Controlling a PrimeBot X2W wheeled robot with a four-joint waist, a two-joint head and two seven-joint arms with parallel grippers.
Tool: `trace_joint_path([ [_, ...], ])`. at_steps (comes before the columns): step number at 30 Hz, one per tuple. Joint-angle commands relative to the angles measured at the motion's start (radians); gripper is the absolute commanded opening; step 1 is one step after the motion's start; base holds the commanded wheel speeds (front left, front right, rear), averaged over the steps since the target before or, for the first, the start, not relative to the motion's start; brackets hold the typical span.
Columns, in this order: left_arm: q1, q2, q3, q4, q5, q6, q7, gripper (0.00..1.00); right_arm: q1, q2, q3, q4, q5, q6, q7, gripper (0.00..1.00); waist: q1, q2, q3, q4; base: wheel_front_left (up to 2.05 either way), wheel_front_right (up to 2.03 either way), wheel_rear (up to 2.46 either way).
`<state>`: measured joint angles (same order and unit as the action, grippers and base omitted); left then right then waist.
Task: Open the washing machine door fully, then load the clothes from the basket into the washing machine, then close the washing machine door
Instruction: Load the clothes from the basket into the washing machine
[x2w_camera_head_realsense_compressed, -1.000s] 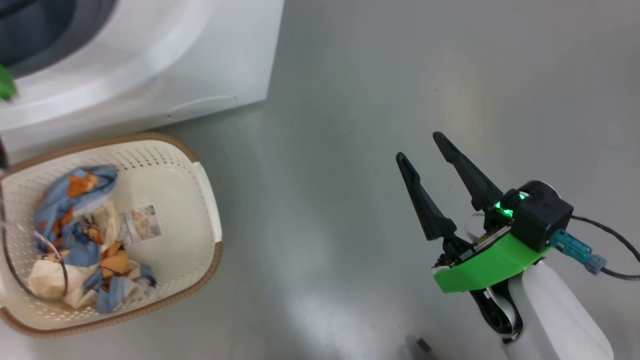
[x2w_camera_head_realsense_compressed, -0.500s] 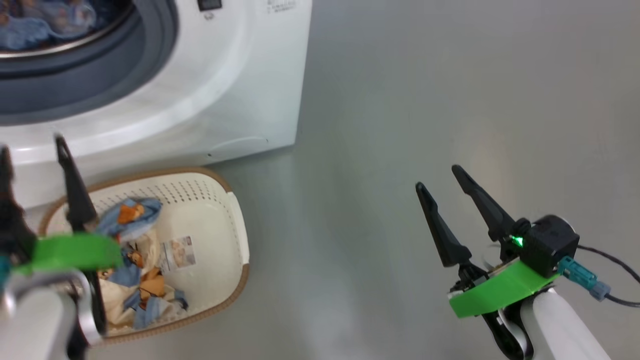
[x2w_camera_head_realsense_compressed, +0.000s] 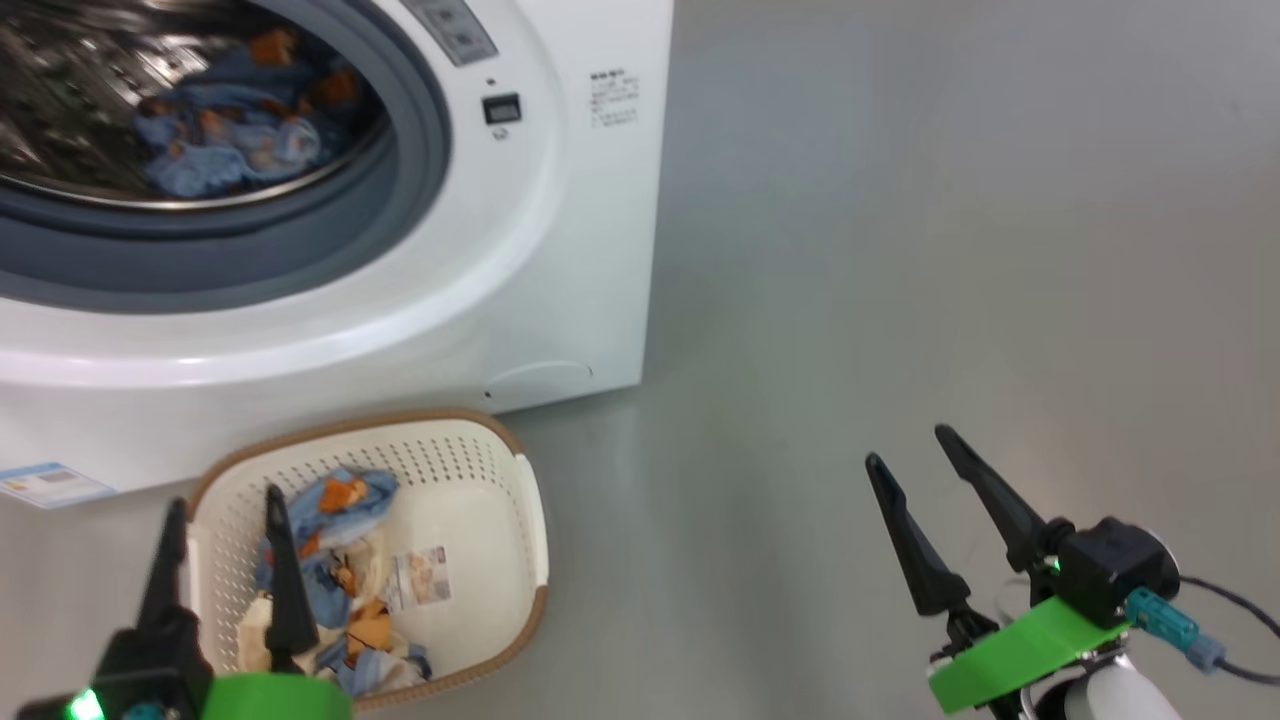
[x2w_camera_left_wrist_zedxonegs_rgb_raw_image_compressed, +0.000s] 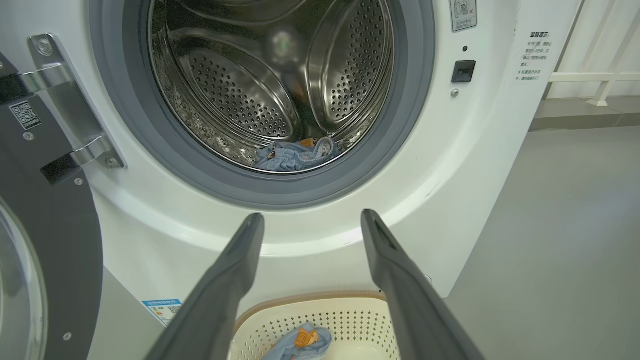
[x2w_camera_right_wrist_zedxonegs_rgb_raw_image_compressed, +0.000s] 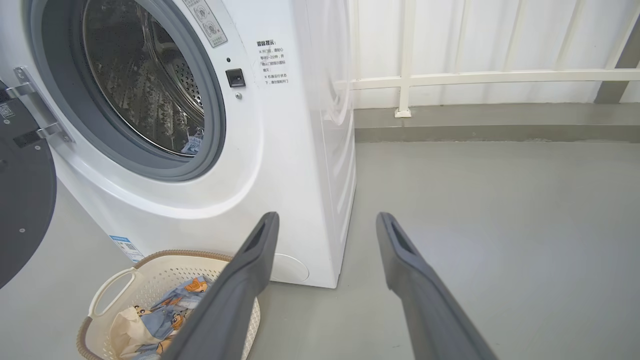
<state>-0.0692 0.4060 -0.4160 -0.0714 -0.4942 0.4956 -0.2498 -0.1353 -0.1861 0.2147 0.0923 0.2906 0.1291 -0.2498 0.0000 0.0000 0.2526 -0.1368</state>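
Lower left of head view: light blue bear-print clothes heaped in cream-white perforated plastic basket, directly beyond left gripper, jaws released and empty. Lower right: right gripper, well apart, jaws likewise released. Heap elongated top to bottom of frame. Reach with left arm, judged nearer. Upper left: big white front-loading washing machine, open.

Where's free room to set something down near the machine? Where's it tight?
Free: floor right of the washing machine, out to the right hand; right half of the basket. Crowded: its left half, clothes piled beneath the open left hand.
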Motion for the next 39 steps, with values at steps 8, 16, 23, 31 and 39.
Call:
trace_joint_path([
  [8, 0.083, -0.006, 0.020, -0.003, 0.019, -0.033, -0.012, 1.00, 0.090, -0.001, -0.013, -0.031, -0.039, 0.002, -0.005, 1.00, 0.0000, 0.0000, -0.143, 0.065, 0.00, 0.00, 0.00],
  [16, 0.140, -0.033, 0.021, 0.021, 0.029, -0.080, -0.012, 1.00, 0.156, 0.017, -0.040, -0.071, -0.064, 0.002, 0.033, 1.00, 0.0000, 0.0000, -0.223, 0.086, 0.00, 0.00, 0.00],
  [23, 0.162, -0.041, 0.039, 0.043, 0.037, -0.125, -0.012, 1.00, 0.197, 0.034, -0.058, -0.112, -0.085, 0.002, 0.066, 1.00, 0.0000, 0.0000, -0.267, 0.095, 0.00, 0.00, 0.00],
  [31, 0.167, -0.056, 0.052, 0.043, 0.056, -0.146, -0.012, 1.00, 0.227, 0.050, -0.075, -0.141, -0.100, 0.002, 0.084, 1.00, 0.0000, 0.0000, -0.289, 0.103, 0.00, 0.00, 0.00],
  [39, 0.172, -0.059, 0.065, 0.043, 0.064, -0.156, -0.012, 1.00, 0.242, 0.061, -0.085, -0.158, -0.109, 0.002, 0.093, 1.00, 0.0000, 0.0000, -0.296, 0.102, 0.00, 0.00, 0.00],
])
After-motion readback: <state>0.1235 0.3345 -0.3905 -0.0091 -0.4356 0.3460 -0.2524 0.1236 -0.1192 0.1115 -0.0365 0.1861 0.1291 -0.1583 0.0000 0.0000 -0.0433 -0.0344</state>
